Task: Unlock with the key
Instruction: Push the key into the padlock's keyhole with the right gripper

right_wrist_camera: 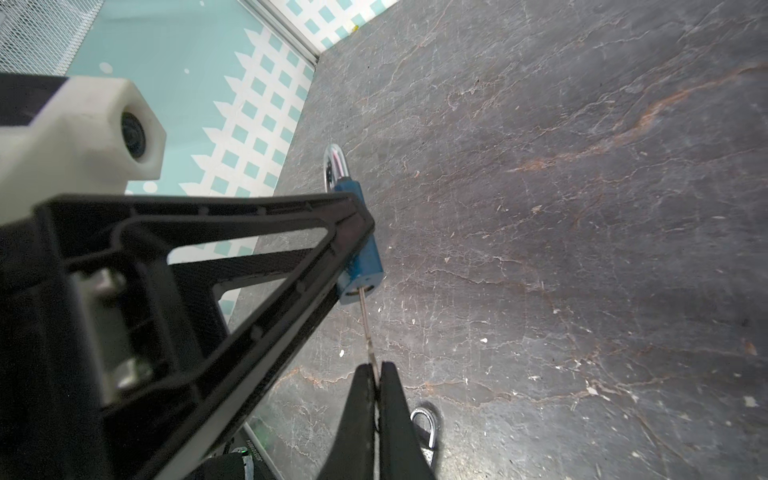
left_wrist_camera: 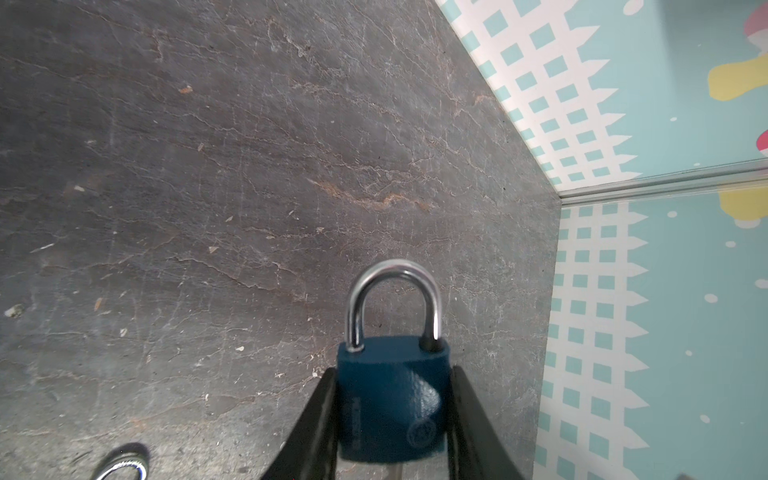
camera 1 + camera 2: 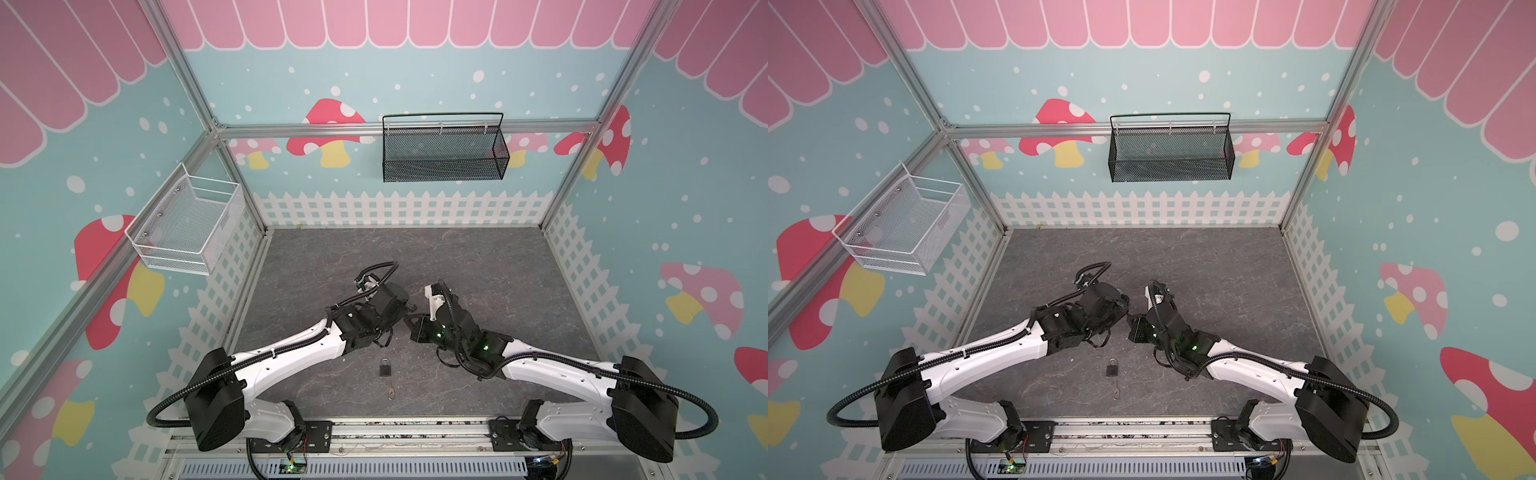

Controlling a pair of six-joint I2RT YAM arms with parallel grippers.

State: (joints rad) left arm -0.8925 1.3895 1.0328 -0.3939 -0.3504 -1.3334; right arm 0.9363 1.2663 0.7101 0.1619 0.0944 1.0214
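Padlock (image 2: 390,407), blue, is held above the table (image 3: 478,270) near its middle, pinched across the body by my left end effector (image 2: 392,374), shackle seated; my right end effector (image 1: 377,368) is pressed together on the key (image 1: 365,316), whose blade is in the keyhole; a second padlock (image 3: 385,367) and a spare key (image 3: 392,390) lie on the table nearer the arm bases; white basket (image 3: 220,232) on the left wall and black basket (image 3: 442,170) on the back wall show me only bare mesh.
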